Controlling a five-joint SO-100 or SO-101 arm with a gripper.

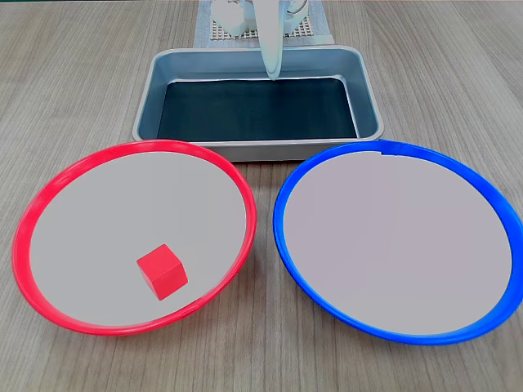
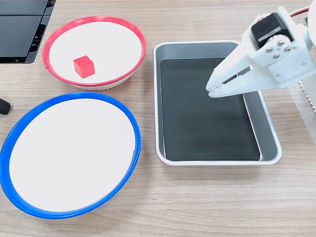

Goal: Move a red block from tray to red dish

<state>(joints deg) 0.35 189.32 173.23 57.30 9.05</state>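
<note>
Red block (image 1: 162, 271) lying inside red dish (image 1: 49, 196); tray (image 1: 152, 94) and blue dish (image 1: 490, 196) bare; fingers (image 2: 211, 90) pressed nearly together above tray, pinching nothing

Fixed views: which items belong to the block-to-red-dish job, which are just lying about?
Job items:
- red block, lying inside the red dish
- tray, nothing in it
- claw, above the tray, holding nothing

Lying about:
- blue dish
- black panels at the table corner
</note>
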